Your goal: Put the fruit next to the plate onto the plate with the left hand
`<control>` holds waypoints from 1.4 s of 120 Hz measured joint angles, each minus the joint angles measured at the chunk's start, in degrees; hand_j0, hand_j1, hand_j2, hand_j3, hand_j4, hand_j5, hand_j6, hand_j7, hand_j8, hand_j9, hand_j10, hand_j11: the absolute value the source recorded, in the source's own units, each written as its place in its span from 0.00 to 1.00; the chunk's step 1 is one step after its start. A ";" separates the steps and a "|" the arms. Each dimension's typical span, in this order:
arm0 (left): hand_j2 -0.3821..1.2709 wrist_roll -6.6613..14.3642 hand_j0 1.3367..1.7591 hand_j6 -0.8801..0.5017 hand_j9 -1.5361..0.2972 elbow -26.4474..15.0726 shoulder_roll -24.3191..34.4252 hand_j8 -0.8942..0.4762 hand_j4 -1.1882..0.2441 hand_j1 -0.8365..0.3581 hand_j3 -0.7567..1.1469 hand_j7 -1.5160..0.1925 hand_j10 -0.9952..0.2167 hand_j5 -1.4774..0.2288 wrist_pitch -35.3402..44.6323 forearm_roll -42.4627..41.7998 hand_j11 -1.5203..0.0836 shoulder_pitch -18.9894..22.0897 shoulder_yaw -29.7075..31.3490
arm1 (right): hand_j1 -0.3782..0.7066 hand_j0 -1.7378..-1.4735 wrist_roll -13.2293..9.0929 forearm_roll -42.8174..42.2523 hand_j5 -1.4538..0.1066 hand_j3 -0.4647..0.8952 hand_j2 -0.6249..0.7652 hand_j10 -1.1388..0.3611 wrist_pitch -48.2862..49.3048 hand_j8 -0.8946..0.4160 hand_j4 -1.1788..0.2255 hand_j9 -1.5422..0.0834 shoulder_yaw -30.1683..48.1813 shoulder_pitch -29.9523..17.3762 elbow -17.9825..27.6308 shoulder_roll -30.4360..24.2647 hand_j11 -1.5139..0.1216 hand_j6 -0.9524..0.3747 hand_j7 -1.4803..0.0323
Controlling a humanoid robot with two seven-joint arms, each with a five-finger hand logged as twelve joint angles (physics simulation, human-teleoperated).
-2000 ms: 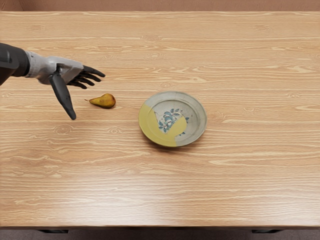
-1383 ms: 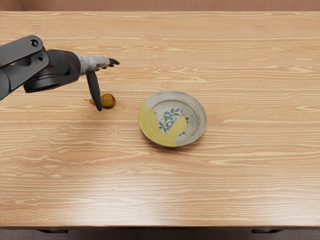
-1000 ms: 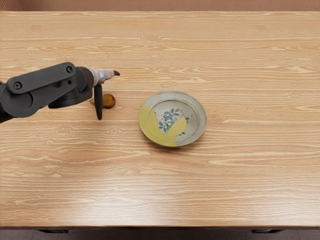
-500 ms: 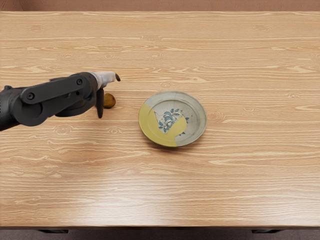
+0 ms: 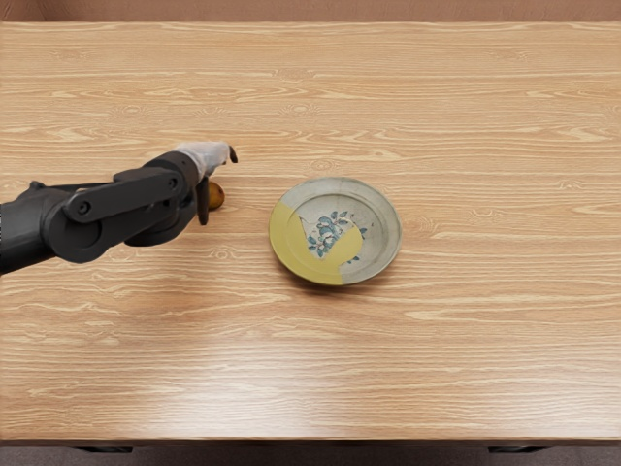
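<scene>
Pear (image 5: 216, 195) half hidden behind left hand (image 5: 204, 160), grip impossible to tell, plate (image 5: 387, 217) apart to right

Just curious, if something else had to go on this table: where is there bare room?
The table is bare along the far edge, on the whole stretch right of the plate, and across the wide near strip. It is crowded only at left-centre, where the left hand partly covers the pear, a small gap from the plate.
</scene>
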 joint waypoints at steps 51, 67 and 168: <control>0.28 0.00 0.76 0.37 0.58 2.91 -0.19 0.39 0.58 0.63 0.40 0.61 0.52 0.59 -0.10 0.04 0.65 0.53 0.34 | 0.03 0.30 0.00 0.00 0.93 0.34 0.45 0.76 0.00 0.68 0.84 0.95 0.00 0.00 0.00 0.00 0.93 0.72 0.98; 0.28 0.00 0.76 0.36 0.57 3.30 -0.93 0.37 0.56 0.61 0.40 0.60 0.50 0.57 -0.10 0.04 0.64 0.54 0.37 | 0.03 0.30 0.00 0.00 0.93 0.34 0.45 0.76 0.00 0.68 0.84 0.95 0.00 0.00 0.00 0.00 0.93 0.72 0.98; 0.37 0.01 0.76 0.25 0.39 5.15 -1.39 0.24 0.42 0.42 0.35 0.41 0.31 0.39 -0.83 0.11 0.44 2.02 0.45 | 0.03 0.30 0.00 0.00 0.93 0.34 0.45 0.76 0.00 0.68 0.84 0.95 0.00 0.00 0.00 0.00 0.93 0.72 0.98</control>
